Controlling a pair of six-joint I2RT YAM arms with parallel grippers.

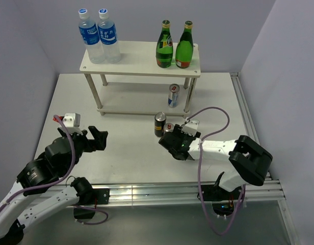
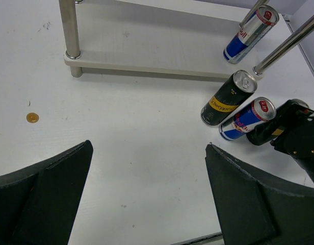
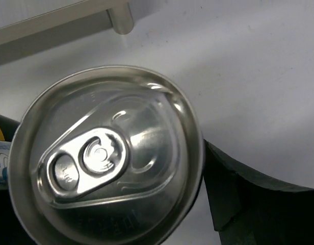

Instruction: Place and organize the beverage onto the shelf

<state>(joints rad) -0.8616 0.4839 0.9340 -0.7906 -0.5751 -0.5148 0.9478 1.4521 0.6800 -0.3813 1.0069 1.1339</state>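
The white shelf (image 1: pixel 141 60) stands at the back. Two green bottles (image 1: pixel 175 46) stand on its top board at the right. One silver-blue can (image 1: pixel 173 95) stands on its lower board, also in the left wrist view (image 2: pixel 249 33). On the table, a dark can (image 1: pixel 160 124) (image 2: pixel 228 97) stands beside the second silver-blue can (image 2: pixel 247 118). My right gripper (image 1: pixel 171 139) is closing on another dark can (image 3: pixel 106 158), whose top fills the right wrist view. One finger (image 3: pixel 238 194) is at its side and the other is hidden. My left gripper (image 1: pixel 98 138) (image 2: pixel 147 148) is open and empty over the table.
Two clear water bottles (image 1: pixel 98 37) with blue labels stand on the shelf's top board at the left. The shelf's metal posts (image 2: pixel 70 30) rise from the lower board. A small orange dot (image 2: pixel 32 118) lies on the table. An aluminium rail (image 1: pixel 162 191) runs along the near edge.
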